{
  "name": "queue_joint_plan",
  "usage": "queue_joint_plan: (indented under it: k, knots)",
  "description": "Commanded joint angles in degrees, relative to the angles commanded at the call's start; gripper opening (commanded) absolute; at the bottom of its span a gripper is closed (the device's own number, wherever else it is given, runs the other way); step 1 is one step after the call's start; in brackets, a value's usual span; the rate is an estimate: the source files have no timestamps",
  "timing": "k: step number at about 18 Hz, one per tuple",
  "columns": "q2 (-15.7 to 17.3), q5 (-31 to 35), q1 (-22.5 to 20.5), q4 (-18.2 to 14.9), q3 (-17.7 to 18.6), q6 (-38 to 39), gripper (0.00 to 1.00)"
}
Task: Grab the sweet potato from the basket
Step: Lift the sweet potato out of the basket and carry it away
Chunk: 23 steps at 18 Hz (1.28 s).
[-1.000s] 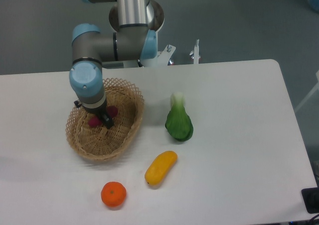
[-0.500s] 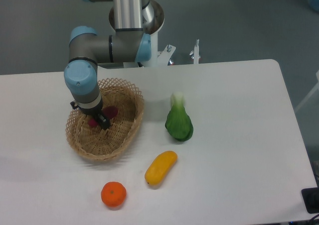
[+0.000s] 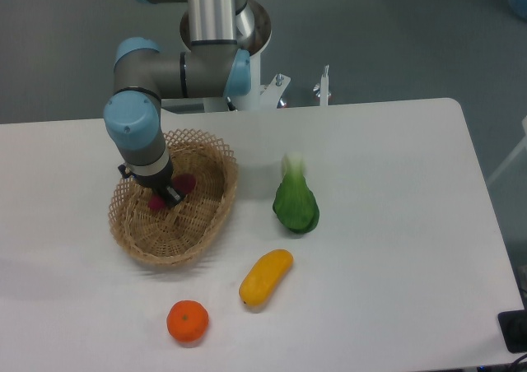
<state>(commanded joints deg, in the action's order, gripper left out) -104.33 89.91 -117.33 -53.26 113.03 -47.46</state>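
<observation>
**Pincer lowered over sweet potato in basket**

The pincer (image 3: pixel 167 195) was seen reaching down into the wicker basket (image 3: pixel 216 209) at the left of the white bench (image 3: pixel 395 224), its dark tip set across the sweet potato (image 3: pixel 186 183). The magenta tuber lay inside the basket, one end showing to the right of the tip and another patch of it just to the left. Whether the fingers were closed on it could not be told, since the wrist of the arm covered them from above. The basket rested flat on the bench. To its right, well apart, a green leafy vegetable (image 3: pixel 296 202) was laid with its pale stalk pointing away from the camera. Nearer the front edge, a yellow fruit (image 3: pixel 266 277) was placed at a slant, with an orange (image 3: pixel 188 321) near it on the left.
</observation>
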Motion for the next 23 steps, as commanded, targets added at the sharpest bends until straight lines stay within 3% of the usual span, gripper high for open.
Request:
queue_joint_plan:
  k: [5,14,19,23]
  knots:
    - [2.81,-0.35,-5.45,-0.62,-2.02,-0.35,0.18]
    - [3.08,-0.62,-16.17,-0.7,-8.96,-1.23,0.18]
    - [1.5,-0.53,-22.93,-6.58,-15.38,-5.88,0.18]
    - [1.41,-0.61,-30.05,-7.12,-14.86,-13.51,0.18]
